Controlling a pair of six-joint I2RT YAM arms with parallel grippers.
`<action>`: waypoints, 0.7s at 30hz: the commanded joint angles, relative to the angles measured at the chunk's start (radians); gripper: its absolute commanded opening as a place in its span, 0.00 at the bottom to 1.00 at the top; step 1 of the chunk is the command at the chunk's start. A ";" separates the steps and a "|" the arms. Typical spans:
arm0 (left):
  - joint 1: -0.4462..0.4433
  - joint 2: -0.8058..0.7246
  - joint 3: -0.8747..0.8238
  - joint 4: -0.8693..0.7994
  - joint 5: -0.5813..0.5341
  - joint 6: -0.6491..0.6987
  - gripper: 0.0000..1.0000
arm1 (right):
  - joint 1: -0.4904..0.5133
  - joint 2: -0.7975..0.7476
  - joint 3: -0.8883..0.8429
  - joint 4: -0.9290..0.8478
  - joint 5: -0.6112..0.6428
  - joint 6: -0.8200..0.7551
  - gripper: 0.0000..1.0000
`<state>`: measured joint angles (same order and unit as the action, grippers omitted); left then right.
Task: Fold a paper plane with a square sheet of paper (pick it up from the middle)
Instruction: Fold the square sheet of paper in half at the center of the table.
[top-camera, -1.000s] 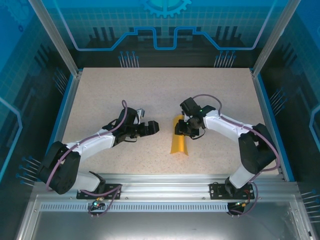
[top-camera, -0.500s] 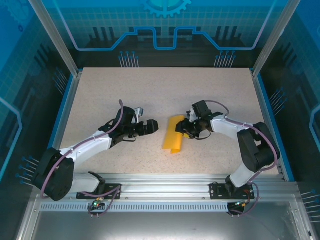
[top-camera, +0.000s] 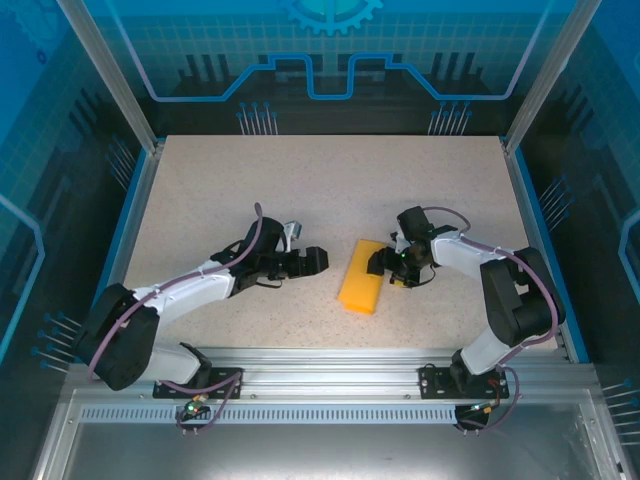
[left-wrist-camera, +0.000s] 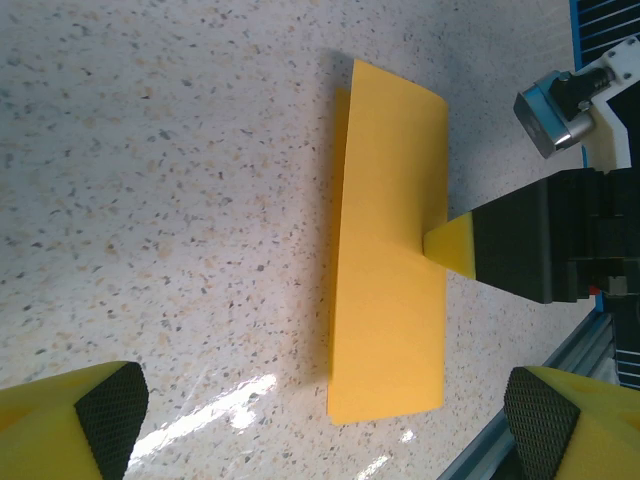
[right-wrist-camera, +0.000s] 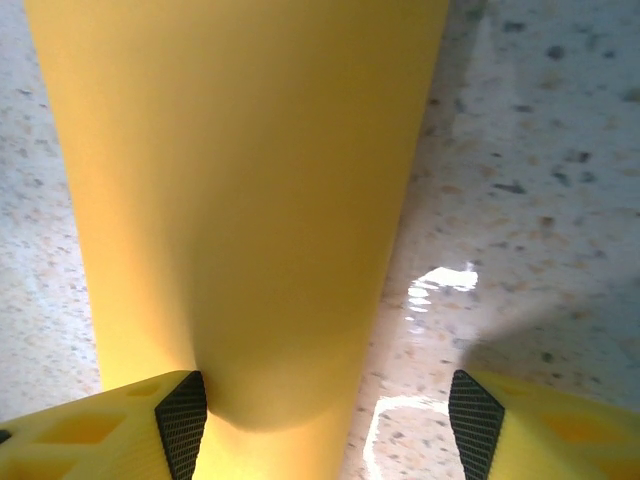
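Setting: speckled table (top-camera: 250, 190) inside a blue-walled cell, both arms reaching toward its middle.
Paper: the paper (top-camera: 362, 290), folded into a long strip, lies flat near the table's middle, between the two claws.
Right claw: the right claw (top-camera: 383, 266) sits at the strip's right edge with its jaws apart. One fingertip (left-wrist-camera: 452, 247) touches the edge, and nothing is gripped.
Left claw: the left claw (top-camera: 318, 260) hangs spread wide just left of the strip, clear of it.
Risk: the fold looks soft rather than pressed. If the right claw draws off with its tip dragging, the strip could skid or spring open, and later creases would run crooked.
Change: a second ago the strip arched up off the table in a narrower right claw. Now it lies flat and slanted, that claw has widened, and the left claw has edged closer.
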<state>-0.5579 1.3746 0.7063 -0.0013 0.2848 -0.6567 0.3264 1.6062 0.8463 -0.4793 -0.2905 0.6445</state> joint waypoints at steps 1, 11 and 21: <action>-0.023 0.021 0.044 0.020 0.016 -0.017 0.94 | -0.011 -0.022 0.024 -0.087 0.068 -0.037 0.68; -0.066 0.090 0.084 0.028 0.004 -0.046 0.82 | 0.010 -0.020 0.026 -0.100 0.102 -0.032 0.69; -0.081 0.130 0.116 0.017 -0.004 -0.047 0.80 | 0.031 0.012 0.028 -0.086 0.100 -0.023 0.71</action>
<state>-0.6300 1.4918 0.7910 0.0135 0.2844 -0.6834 0.3424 1.5993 0.8562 -0.5510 -0.1928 0.6170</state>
